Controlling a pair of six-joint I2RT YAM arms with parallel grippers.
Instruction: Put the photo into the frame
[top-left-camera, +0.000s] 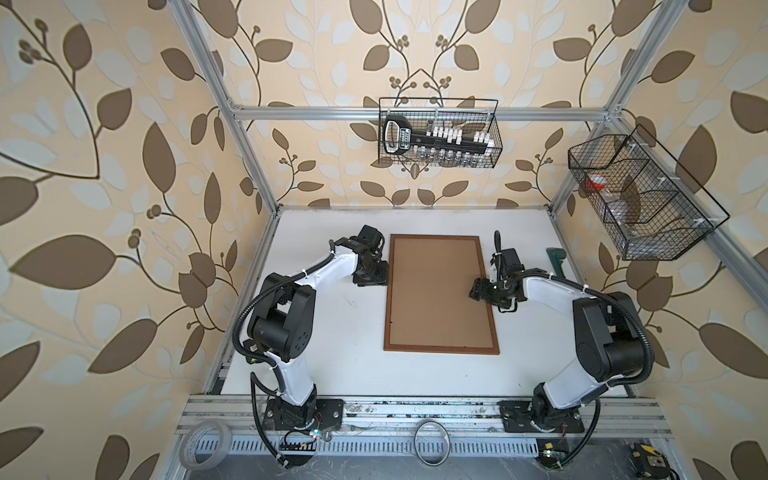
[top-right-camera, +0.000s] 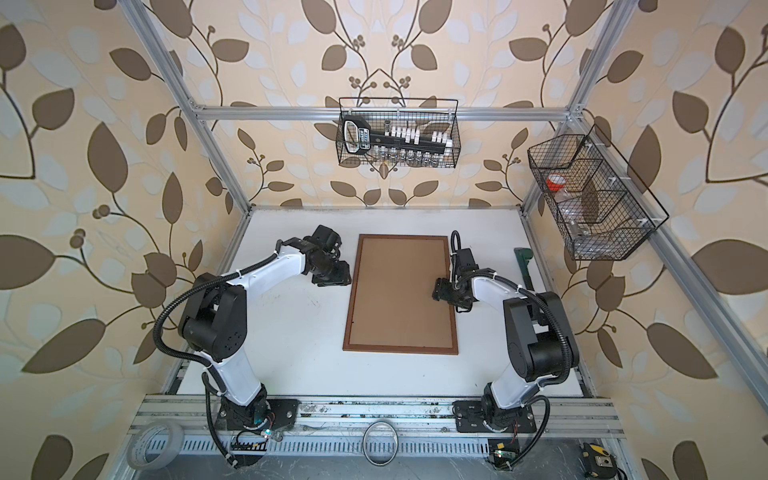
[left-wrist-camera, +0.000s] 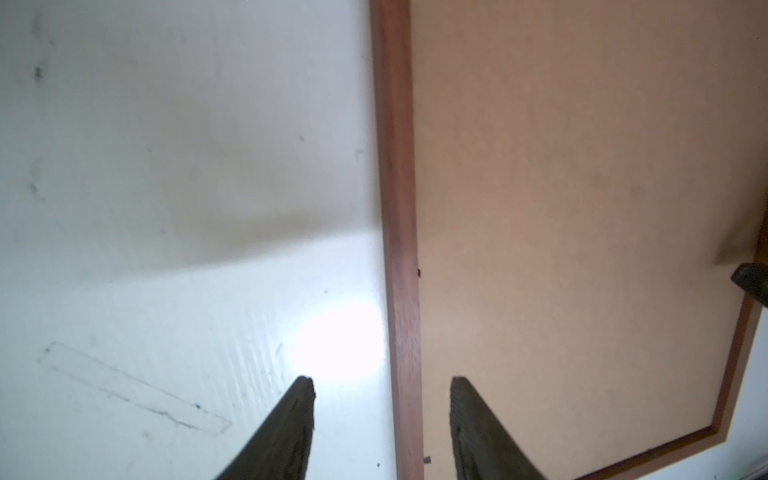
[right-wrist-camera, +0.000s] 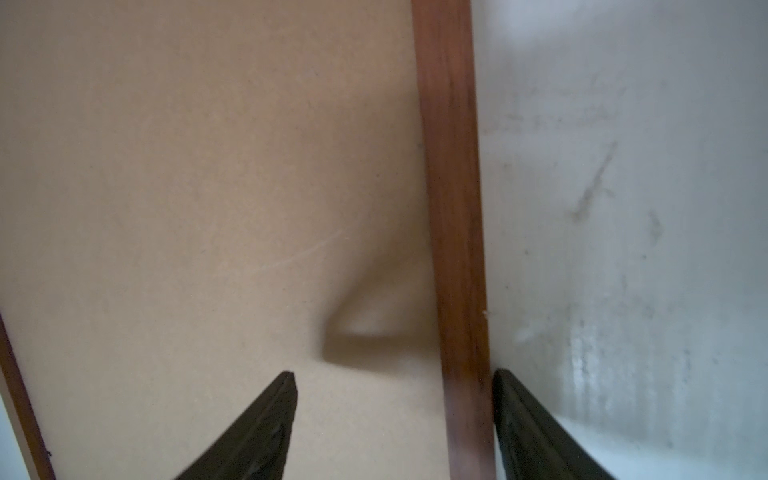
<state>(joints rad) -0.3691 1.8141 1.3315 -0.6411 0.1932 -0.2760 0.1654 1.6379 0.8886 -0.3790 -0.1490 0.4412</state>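
The frame (top-left-camera: 440, 351) (top-right-camera: 401, 350) lies flat on the white table in both top views, a thin reddish-brown border around a plain brown backing board (top-left-camera: 438, 291) (top-right-camera: 399, 291). The photo is hidden from every view. My left gripper (top-left-camera: 376, 274) (left-wrist-camera: 381, 380) hangs open over the frame's left border (left-wrist-camera: 397, 166), one finger over the table and one over the board (left-wrist-camera: 582, 208). My right gripper (top-left-camera: 484, 291) (right-wrist-camera: 394, 373) is open astride the right border (right-wrist-camera: 449, 166), its outer finger close beside the wood. Neither holds anything.
A green tool (top-left-camera: 555, 257) lies on the table right of the right arm. Wire baskets hang on the back wall (top-left-camera: 438, 133) and the right wall (top-left-camera: 636, 199). A tape roll (top-left-camera: 205, 444) and a ring (top-left-camera: 432, 446) sit at the front rail.
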